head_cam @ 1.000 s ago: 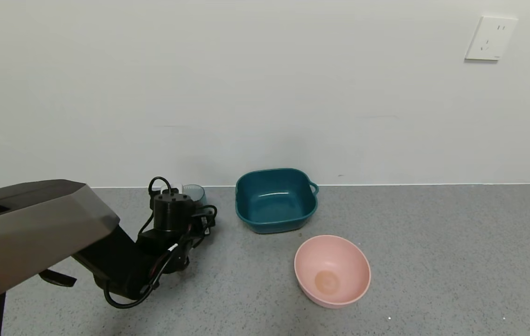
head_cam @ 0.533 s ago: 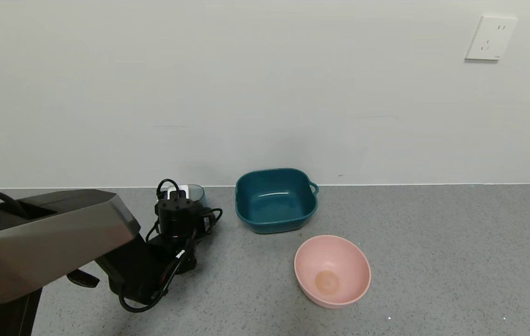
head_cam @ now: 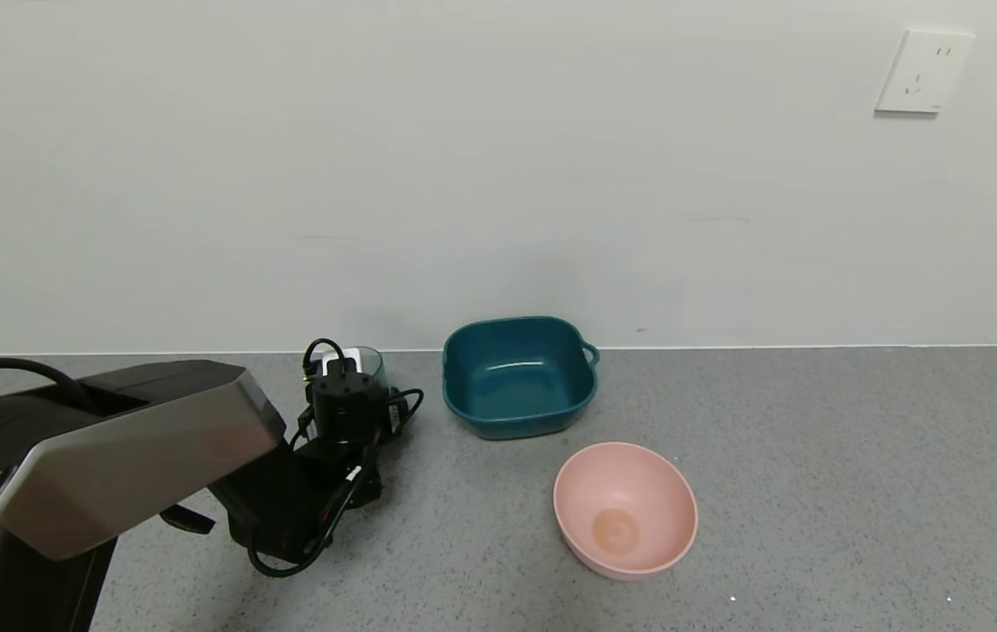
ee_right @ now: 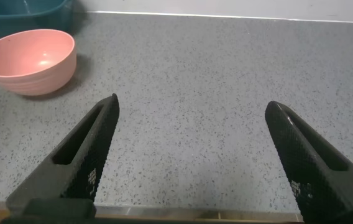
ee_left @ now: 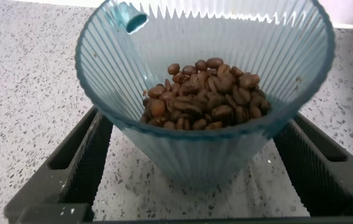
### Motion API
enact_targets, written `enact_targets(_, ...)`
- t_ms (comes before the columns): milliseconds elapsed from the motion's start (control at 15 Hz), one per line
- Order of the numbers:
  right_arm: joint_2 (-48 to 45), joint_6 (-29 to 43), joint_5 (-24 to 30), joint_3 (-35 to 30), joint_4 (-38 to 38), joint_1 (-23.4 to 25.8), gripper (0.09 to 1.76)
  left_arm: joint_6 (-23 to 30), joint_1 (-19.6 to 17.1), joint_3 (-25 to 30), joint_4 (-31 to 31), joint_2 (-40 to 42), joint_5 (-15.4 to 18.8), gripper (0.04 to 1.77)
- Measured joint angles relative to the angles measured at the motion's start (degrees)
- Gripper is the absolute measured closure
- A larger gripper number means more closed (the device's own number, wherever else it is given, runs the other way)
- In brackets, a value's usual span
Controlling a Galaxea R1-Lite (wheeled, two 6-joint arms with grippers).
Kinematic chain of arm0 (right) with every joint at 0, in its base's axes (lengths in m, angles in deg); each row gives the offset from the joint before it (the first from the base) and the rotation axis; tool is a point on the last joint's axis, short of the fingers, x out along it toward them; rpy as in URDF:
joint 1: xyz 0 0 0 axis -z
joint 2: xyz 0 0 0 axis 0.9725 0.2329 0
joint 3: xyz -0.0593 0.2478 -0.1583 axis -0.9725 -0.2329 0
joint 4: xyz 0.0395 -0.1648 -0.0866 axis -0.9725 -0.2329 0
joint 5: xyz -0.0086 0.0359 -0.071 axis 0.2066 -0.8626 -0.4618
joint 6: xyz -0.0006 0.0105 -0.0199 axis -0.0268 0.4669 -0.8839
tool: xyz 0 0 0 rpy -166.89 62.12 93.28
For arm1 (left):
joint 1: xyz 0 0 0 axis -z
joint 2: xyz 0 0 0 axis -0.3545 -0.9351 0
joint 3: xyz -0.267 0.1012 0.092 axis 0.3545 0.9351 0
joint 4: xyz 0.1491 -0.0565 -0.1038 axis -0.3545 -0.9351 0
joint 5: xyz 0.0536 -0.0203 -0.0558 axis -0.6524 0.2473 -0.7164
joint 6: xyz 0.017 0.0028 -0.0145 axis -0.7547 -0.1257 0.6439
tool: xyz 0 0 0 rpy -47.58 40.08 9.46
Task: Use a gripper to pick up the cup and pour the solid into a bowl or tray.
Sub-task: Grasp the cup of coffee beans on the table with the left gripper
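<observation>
Left gripper (ee_left: 189,180) jaws straddle the cup (ee_left: 207,93) — seemingly not touching.

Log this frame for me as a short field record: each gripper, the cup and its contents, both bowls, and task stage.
left gripper: jaws open, one on each side of the cup, not gripping
right gripper: open, idle over bare counter
cup: upright on the counter, near the wall
solid: brown beans inside the cup
teal basin: empty, right of the cup
pink bowl: empty, nearer the robot
stage: pre-grasp, nothing poured
</observation>
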Motion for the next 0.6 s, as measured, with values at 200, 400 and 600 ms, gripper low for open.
enact_targets(200,0.00,0.00,0.00,0.00,-0.02,0.00,0.14,-0.05,0.00,-0.10,0.91,-0.39,-0.05,0.09)
enact_targets(400,0.00,0.02,0.00,0.02,-0.02,0.00,0.14,0.01,-0.13,-0.27,0.91,-0.56,0.00,0.22)
enact_targets(600,0.00,0.00,0.02,0.02,-0.02,0.00,0.14,0.00,-0.17,-0.27,0.91,-0.59,0.00,0.49)
